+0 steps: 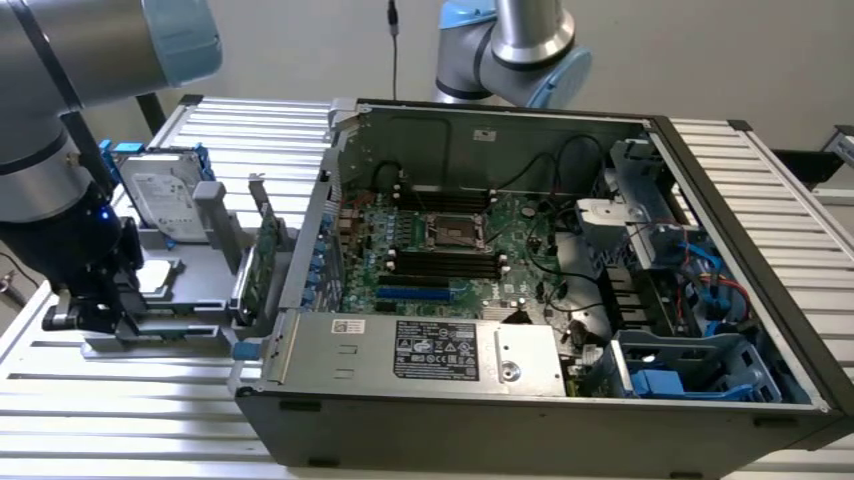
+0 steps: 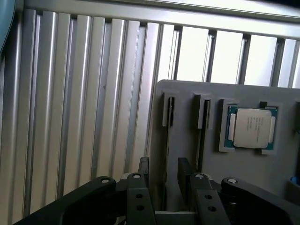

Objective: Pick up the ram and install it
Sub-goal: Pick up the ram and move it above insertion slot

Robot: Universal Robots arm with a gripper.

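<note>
- gripper is parked low over the near end of the grey tray, on the exterior view's left, well apart from the open case
- fingers are part open with nothing between them. No grip yet, as far as I can see
- ram: pretty sure it's the thin dark strip standing on edge in the tray's narrow slot. You only get it edge-on in the wrist view, so no chips visible and I can't swear to it
- the bit that matters: that slot runs straight into the gap between the two fingers, one finger on each side. So the ram's long axis lies along the gap and its flat faces look at the pads. Lined up for a pinch across the thin way, I'd say
- can't tell if the fingertips are already down past the ram's upper edge or hanging just above it
- a second slot sits just beside the first, outside the fingers. Whether it's got a stick in it, no idea
- CPU lies flat in its pocket next to that
- hard drive and the card stand further back on the tray, both untouched
- black memory slots on the board look empty, so nothing's installed yet
</note>
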